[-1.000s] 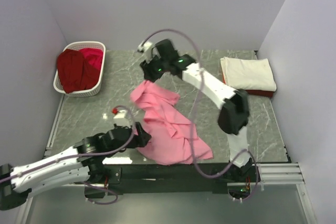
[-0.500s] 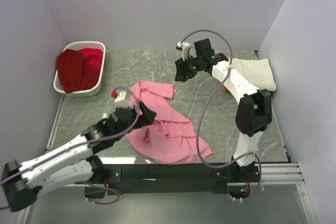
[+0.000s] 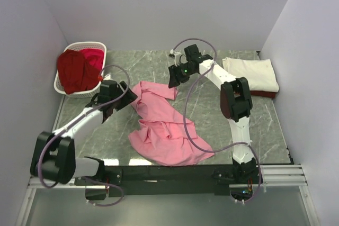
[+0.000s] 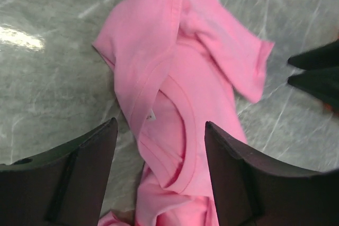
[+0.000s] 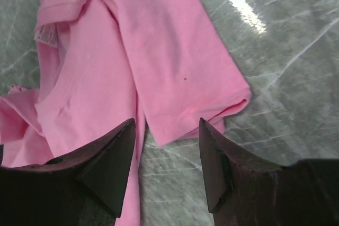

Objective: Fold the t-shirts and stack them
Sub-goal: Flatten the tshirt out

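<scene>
The pink shirt (image 3: 165, 126) lies crumpled in the middle of the desk (image 3: 114, 138), its hem end bunched toward the near edge and its neckline and a sleeve at the far end, so the step in hand looks like spreading it flat before any fold. The left tool (image 4: 159, 130) hangs over the neckline and the right tool (image 5: 167, 125) over the sleeve cuff, both with fingers apart and holding nothing. Next, each probably needs to drop and pinch a shoulder or sleeve edge, then draw the cloth apart. A white basket (image 3: 98, 47) with a dark red shirt (image 3: 73, 71) sits far left; a folded cream-white shirt (image 3: 250, 74) waits far right. The right arm's cable (image 3: 186, 125) loops above the cloth and could snag.
</scene>
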`<state>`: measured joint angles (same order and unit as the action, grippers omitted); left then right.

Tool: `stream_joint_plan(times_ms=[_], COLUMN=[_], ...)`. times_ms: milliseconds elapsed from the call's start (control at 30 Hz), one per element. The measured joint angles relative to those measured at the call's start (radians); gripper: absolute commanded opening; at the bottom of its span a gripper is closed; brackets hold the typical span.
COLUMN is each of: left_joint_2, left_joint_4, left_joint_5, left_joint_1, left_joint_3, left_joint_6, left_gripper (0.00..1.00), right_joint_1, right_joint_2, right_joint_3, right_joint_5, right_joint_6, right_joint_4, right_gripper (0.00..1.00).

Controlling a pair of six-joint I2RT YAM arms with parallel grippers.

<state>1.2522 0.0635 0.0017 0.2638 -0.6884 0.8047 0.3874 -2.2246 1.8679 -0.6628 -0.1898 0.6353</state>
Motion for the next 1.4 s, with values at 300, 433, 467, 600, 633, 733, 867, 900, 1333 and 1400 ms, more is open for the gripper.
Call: stream_joint_plan(times_ms=[300, 433, 467, 600, 633, 733, 867, 900, 1333, 1400], left_joint_2=[0.281, 0.311, 0.314, 0.341, 0.359, 0.423, 0.505, 0.521, 0.631, 0.640], left_joint_4=[0.033, 0.076, 0.090, 0.155, 0.177, 0.237, 0.303, 0.318, 0.425, 0.429], left_joint_5=[0.126, 0.105, 0.095, 0.044, 0.019, -0.066, -0.196, -0.228, -0.401, -0.402], left_joint_1=[-0.012, -0.010, -0.008, 0.022, 0.038, 0.099, 0.164, 0.172, 0.185, 0.185], left_joint_3=[-0.199, -0.233, -0.234, -0.260, -0.278, -0.357, -0.465, -0.484, -0.566, -0.571], left_joint_6=[-0.133, -0.177, -0.187, -0.225, -0.238, -0.269, -0.299, -0.307, -0.365, -0.370], left_gripper=[0.67, 0.66, 0.65, 0.64, 0.64, 0.62, 0.55, 0.55, 0.47, 0.42], right_joint_1=[-0.009, -0.009, -0.009, -0.012, -0.013, -0.013, -0.013, -0.013, -0.013, -0.012], right_joint_2=[-0.078, -0.078, -0.078, -0.078, -0.078, -0.078, -0.078, -0.078, -0.121, -0.139], right_joint_3=[0.083, 0.068, 0.064, 0.049, 0.049, 0.048, 0.048, 0.048, 0.086, 0.092], right_joint_5=[0.060, 0.100, 0.106, 0.125, 0.125, 0.127, 0.129, 0.129, 0.121, 0.122], right_joint_6=[0.098, 0.111, 0.112, 0.118, 0.119, 0.123, 0.124, 0.126, 0.181, 0.194], right_joint_4=[-0.002, -0.008, -0.008, -0.006, -0.005, -0.006, -0.006, -0.005, 0.002, 0.003], right_gripper=[0.58, 0.58, 0.58, 0.58, 0.59, 0.58, 0.58, 0.59, 0.57, 0.57])
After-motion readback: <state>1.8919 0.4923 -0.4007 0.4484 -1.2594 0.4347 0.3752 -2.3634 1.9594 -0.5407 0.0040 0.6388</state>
